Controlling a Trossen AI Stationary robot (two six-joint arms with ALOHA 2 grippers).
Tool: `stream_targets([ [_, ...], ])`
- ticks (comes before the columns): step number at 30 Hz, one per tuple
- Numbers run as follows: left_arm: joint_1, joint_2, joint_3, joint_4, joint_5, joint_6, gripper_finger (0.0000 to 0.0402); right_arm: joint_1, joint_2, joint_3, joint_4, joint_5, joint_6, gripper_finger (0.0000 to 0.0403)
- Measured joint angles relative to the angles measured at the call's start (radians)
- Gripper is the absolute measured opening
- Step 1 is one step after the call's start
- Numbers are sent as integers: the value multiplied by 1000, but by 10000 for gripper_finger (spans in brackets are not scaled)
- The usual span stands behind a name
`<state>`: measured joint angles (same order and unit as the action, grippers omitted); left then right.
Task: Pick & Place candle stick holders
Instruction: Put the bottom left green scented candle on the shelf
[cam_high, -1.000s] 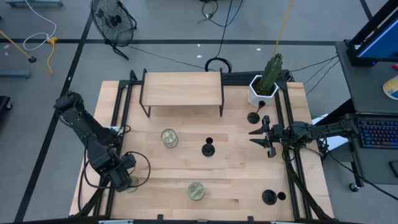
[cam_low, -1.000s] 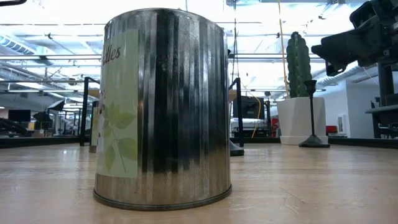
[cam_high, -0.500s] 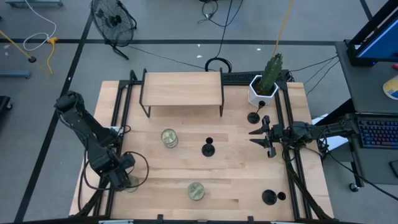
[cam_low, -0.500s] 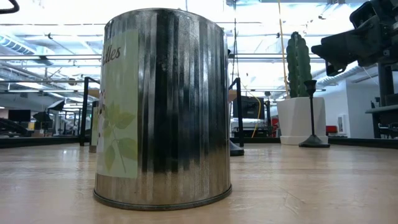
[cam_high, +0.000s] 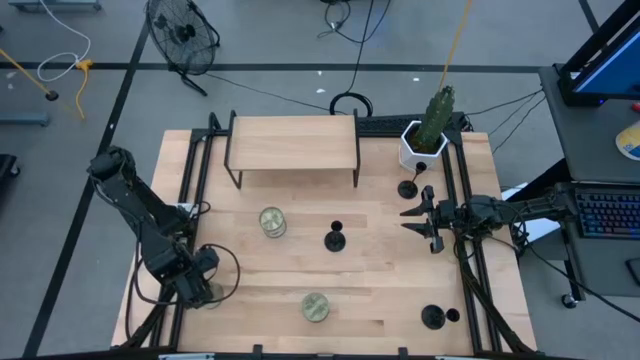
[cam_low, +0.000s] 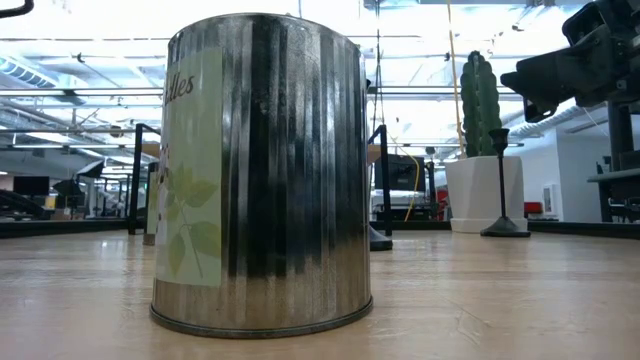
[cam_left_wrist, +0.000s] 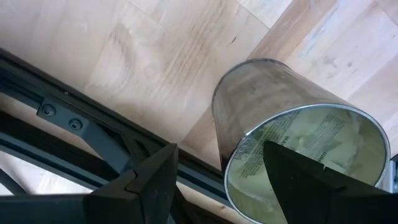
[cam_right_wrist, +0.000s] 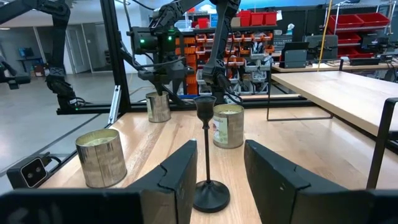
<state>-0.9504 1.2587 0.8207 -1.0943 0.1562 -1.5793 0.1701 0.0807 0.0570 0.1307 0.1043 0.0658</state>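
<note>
No candle stick holder is seen to be held or set apart, so the task is judged barely begun. Three are counted on the tabletop (cam_high: 390, 270): a centre candle stick holder (cam_high: 335, 239), one by the potted cactus (cam_high: 428, 132) (cam_high: 407, 188), and one at the near right corner (cam_high: 433, 317). Three metal candle tins (cam_high: 271, 222) are counted. The right end effector (cam_high: 411, 219) is spread and empty, facing the centre holder; the left end effector (cam_left_wrist: 217, 180) is spread beside a tin.
</note>
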Motion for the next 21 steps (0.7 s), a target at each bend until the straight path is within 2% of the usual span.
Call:
stream_targets([
  [7,-1,0,-13,3,2,7,241,0,0,0,0,0,0,125],
  [12,0,-3,-36,42,42,8,237,0,0,0,0,0,0,125],
  [15,0,-3,-37,48,48,6,214,0,0,0,0,0,0,125],
  [21,0,-3,-37,61,44,6,133,0,0,0,0,0,0,125],
])
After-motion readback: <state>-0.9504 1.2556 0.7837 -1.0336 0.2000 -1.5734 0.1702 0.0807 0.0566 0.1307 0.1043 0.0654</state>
